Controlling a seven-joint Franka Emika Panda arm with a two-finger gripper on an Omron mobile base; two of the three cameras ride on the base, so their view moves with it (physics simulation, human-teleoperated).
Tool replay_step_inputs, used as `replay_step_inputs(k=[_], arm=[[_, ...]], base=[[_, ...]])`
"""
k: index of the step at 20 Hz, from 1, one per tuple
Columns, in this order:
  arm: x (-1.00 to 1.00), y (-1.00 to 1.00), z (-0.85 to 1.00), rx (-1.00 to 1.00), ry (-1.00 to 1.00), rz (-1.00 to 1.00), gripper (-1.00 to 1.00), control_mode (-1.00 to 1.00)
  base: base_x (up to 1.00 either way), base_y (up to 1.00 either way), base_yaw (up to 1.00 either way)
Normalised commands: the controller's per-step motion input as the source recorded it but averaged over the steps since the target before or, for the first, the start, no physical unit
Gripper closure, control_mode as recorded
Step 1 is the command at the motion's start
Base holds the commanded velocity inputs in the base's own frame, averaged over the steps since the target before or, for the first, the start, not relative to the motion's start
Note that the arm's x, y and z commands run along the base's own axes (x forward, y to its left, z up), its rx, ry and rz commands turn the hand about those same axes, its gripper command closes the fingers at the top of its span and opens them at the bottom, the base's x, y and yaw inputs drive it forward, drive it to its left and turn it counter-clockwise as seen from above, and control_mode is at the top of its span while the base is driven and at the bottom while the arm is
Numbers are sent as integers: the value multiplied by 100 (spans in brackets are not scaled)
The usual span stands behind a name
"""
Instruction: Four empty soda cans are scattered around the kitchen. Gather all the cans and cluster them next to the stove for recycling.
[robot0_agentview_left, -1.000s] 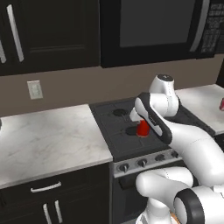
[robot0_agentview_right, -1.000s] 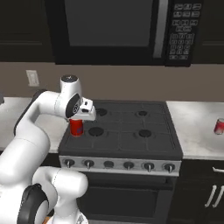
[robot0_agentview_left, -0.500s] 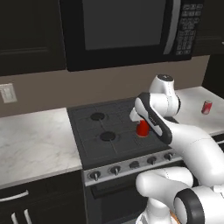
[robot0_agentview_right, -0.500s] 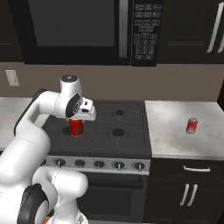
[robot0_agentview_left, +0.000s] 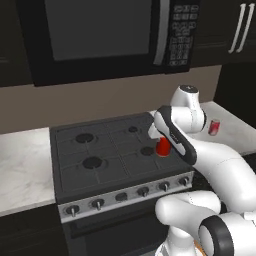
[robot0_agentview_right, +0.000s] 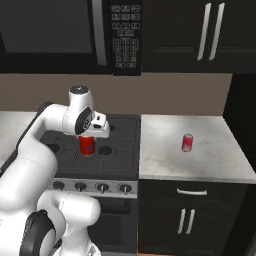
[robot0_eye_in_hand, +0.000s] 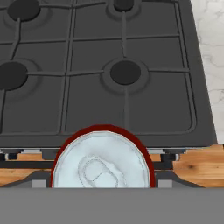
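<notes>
Above the stove's right-hand burners the gripper hangs clamped on a red soda can, held upright and clear of the grates. Right of the stove, on the marble counter, a second red can stands upright, well apart from the stove's edge

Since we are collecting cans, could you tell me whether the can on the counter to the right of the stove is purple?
No, that can standing on the counter is red.
</notes>
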Motion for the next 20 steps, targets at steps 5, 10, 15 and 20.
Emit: replay_step_inputs(k=[5, 10, 15, 20], arm=[[0, 0, 0, 0, 0, 0, 100, 100], [0, 0, 0, 0, 0, 0, 100, 100], [0, 0, 0, 0, 0, 0, 100, 100], [0, 0, 0, 0, 0, 0, 100, 100]], base=[[27, -58, 0], [29, -57, 0], [34, -52, 4], [35, -50, 5]])
